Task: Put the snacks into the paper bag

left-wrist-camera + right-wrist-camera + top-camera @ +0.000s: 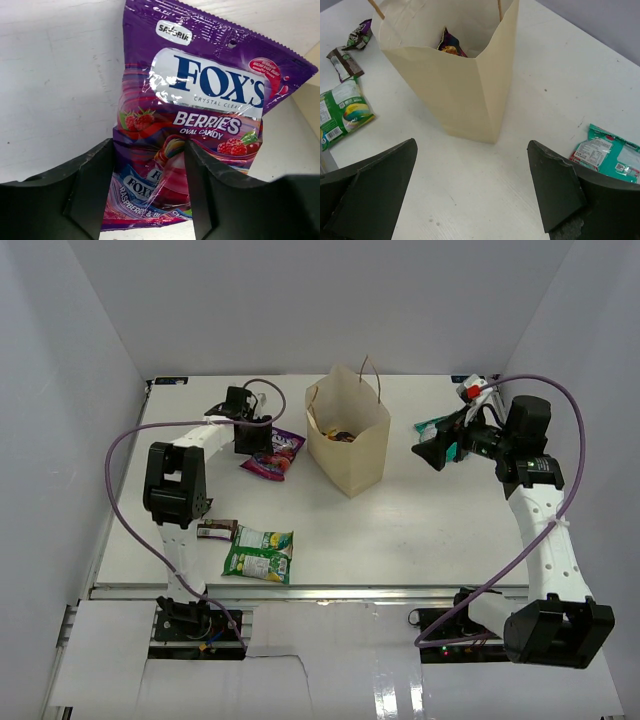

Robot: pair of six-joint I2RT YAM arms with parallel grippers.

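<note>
Kraft paper bag point(347, 440) is standing upright mid-tabletop point(420, 530), mouth open, with at least 1 snack showing inside. Near the front edge the green packet point(259, 553) is lying flat. Just left of the bag the purple candy pouch point(200, 100) is lying flat too, and the left tool point(149, 165) is straddling its lower end, jaws partly open with foil between them and no firm pinch visible. Closing squarely on that end should be keeping the slick foil from slipping, and the lift needs to be clearing the bag's rim before any release. The teal-white packet point(610, 152) is lying right of the bag near the right tool point(472, 150) — hanging wide open, empty. Beside the green packet, 1 small brown bar point(216, 530) is lying.
</note>
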